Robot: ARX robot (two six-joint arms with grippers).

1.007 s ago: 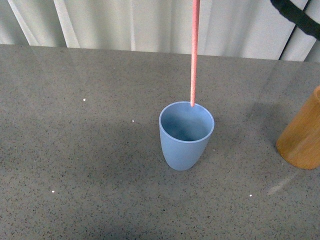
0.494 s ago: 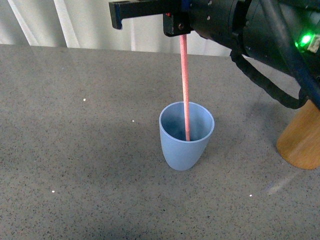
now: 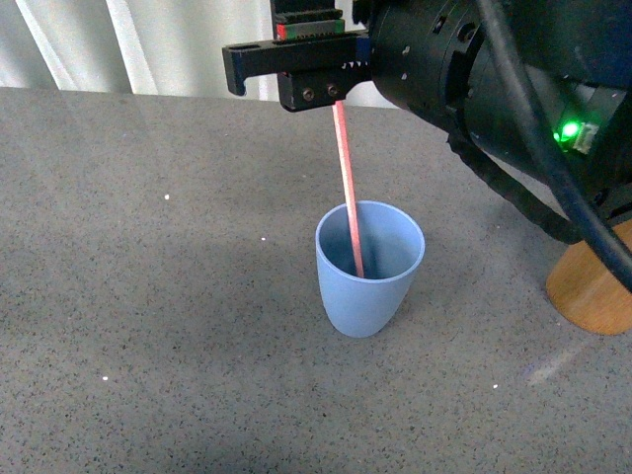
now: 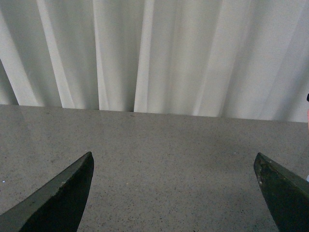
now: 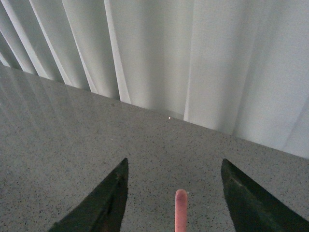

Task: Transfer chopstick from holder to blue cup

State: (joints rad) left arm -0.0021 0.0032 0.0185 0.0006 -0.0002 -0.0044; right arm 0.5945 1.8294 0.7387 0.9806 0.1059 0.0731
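Note:
The reddish-pink chopstick (image 3: 348, 197) stands in the light blue cup (image 3: 367, 301) at the table's middle, its lower end inside and its top leaning to the left. My right gripper (image 3: 296, 74) hangs just above the cup, open, with the chopstick's top between its fingers but not clamped. In the right wrist view the stick's rounded end (image 5: 181, 208) shows free between the spread fingers of the right gripper (image 5: 175, 164). The orange-tan wooden holder (image 3: 592, 291) stands at the right edge, partly behind the arm. My left gripper (image 4: 174, 155) is open and empty over bare table.
The grey speckled table (image 3: 148, 296) runs back to a white curtain (image 3: 178, 39). The right arm's black body and cables (image 3: 513, 99) fill the upper right of the front view.
The right gripper came down into view with the chopstick, lowered it into the blue cup, and opened. The stick now leans left in the cup instead of hanging upright.

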